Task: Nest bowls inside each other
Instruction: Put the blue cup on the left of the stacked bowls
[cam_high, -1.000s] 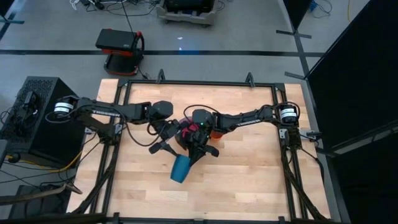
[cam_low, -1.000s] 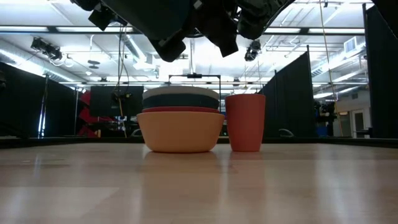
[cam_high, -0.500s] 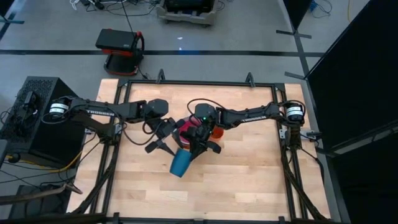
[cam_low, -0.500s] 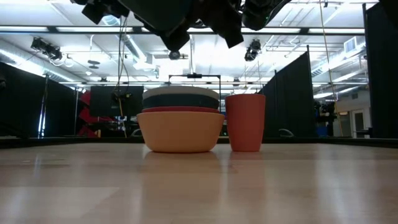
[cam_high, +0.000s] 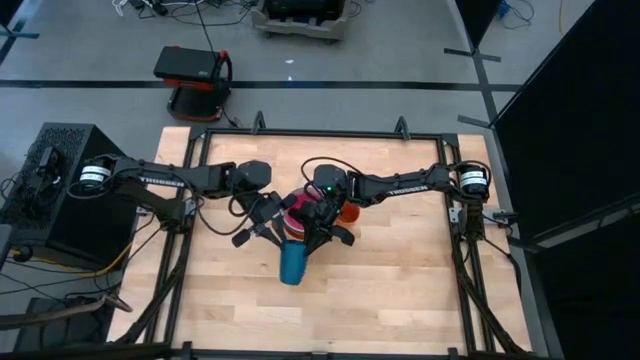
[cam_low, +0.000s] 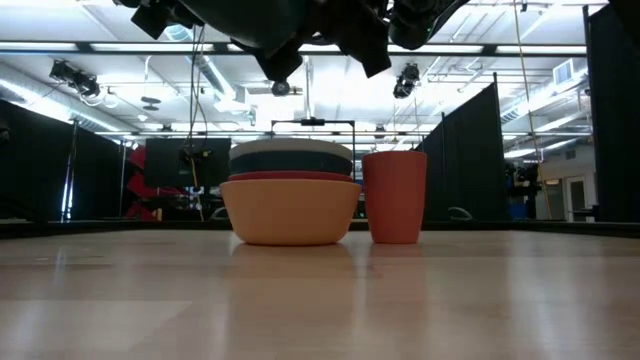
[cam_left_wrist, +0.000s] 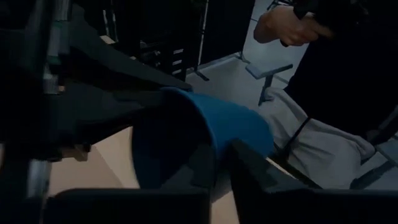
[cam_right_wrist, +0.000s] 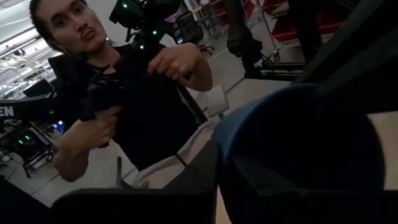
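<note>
Over the middle of the wooden table (cam_high: 400, 290), seen from above: right gripper (cam_high: 318, 240) closed tight on the small dark-blue cup (cam_high: 291, 262), mouth of the cup turned up towards the arms, base pointing to the table's near edge. Right beside it, left gripper (cam_high: 262, 234) reaching in from the other side, up against the same cup; clamped or loose, cannot tell. From the left wrist, same cup (cam_left_wrist: 230, 124) close in front, tilted, open end facing the camera. From the right wrist, its blue wall (cam_right_wrist: 298, 137) filling much of the picture, with a person (cam_right_wrist: 124, 106) in dark clothes behind, both hands raised. Just behind the two grippers, the bowls (cam_high: 296, 212) nested in one stack, magenta on top from above. At table height, same stack (cam_low: 290, 212) standing flat: orange bowl lowest, then a red rim, a teal band, white topmost. Touching or nearly touching the stack, small orange cup (cam_low: 394, 197), upright.
</note>
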